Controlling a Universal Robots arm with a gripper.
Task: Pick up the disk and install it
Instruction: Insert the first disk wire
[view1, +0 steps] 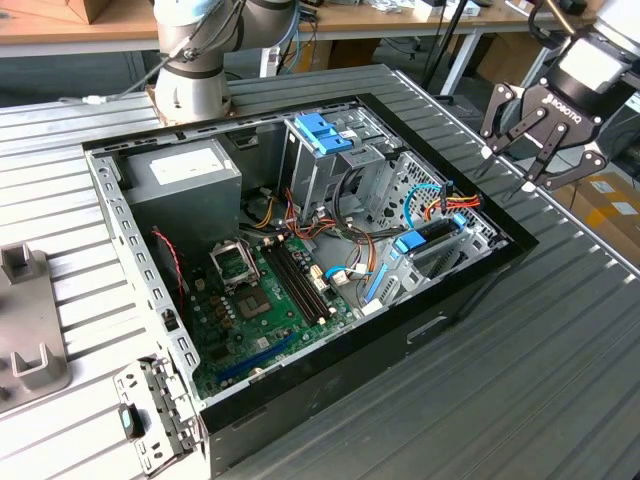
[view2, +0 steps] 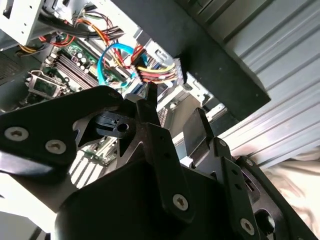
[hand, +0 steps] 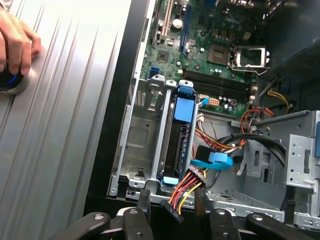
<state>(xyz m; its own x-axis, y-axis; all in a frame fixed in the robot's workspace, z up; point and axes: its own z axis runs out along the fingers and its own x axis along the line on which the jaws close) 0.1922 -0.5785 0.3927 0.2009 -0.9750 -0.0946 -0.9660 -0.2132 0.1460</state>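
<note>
Disk (hand: 176, 145), a flat drive with light-blue plastic carrier rails, seen edge-on in the first wrist view as a dark slab between blue end tabs; label face turned away, so not readable as grey metal from here. Standing on edge inside the silver sheet-metal drive cage (hand: 131, 145) at the right near corner of the open black desktop computer case (view1: 470, 285), apparently seated in its slot, which would suit the cage's guides gripping the rails. Just beside it, a bundle of red, yellow and black power wires (hand: 182, 192) ending in a loose black plug, not joined to the drive as far as can be judged. Black two-fingered gripper (view1: 508, 168) hanging above the ribbed grey metal table (view1: 560, 330) at the exterior view's right, outside the case wall and apart from the drive, fingers partly open with nothing between them. Farther out, a person's hand (hand: 15, 47) resting on the table
</note>
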